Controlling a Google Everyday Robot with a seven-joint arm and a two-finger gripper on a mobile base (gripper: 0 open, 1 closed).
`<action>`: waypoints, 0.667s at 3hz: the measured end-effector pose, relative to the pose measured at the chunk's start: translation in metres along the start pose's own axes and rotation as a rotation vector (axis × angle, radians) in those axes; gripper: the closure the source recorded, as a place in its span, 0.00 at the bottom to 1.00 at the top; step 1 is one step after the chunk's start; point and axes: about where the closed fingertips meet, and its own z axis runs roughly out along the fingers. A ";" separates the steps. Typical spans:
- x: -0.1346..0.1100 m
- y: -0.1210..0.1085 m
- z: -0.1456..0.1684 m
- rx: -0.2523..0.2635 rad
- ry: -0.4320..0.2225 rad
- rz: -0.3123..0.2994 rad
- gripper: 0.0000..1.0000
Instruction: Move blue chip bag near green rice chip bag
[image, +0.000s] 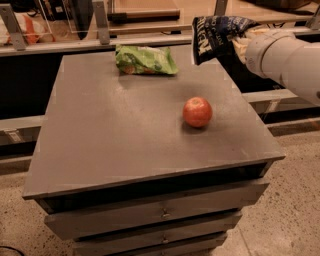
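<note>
I take the round red apple (197, 111) as my reference; it sits on the flat grey top of a low drawer cabinet (110, 135), toward the right side of that top. Far to the apple's left, beyond the cabinet's back edge, a pale metal rail (50, 46) runs across the view, and behind it is something orange and white that I cannot make out. Behind the apple and to its left lies the green rice chip bag (146, 60), a bright green crinkly pouch with lighter green and reddish patches. It lies flat on the cabinet top close to the back edge, well apart from the apple. Below the apple, on the cabinet's front, grey drawers (160, 212) are stacked one under another, with small knobs at their middles. Behind the apple and slightly to its right hangs the blue chip bag (212, 36), a dark navy crinkly packet with large white block letters. It is lifted clear of the cabinet top and tilted, to the right of the green rice chip bag, near it but not touching. The gripper (240, 44) is behind and to the right of the apple, clamped on the blue chip bag's right side. The thick white arm (287, 60) runs from there to the right edge of the view. Right of and below the apple, past the cabinet, is pale speckled floor (295, 200).
</note>
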 end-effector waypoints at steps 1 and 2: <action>-0.004 -0.006 0.023 0.003 -0.001 0.057 1.00; -0.006 -0.001 0.044 -0.067 0.044 0.093 1.00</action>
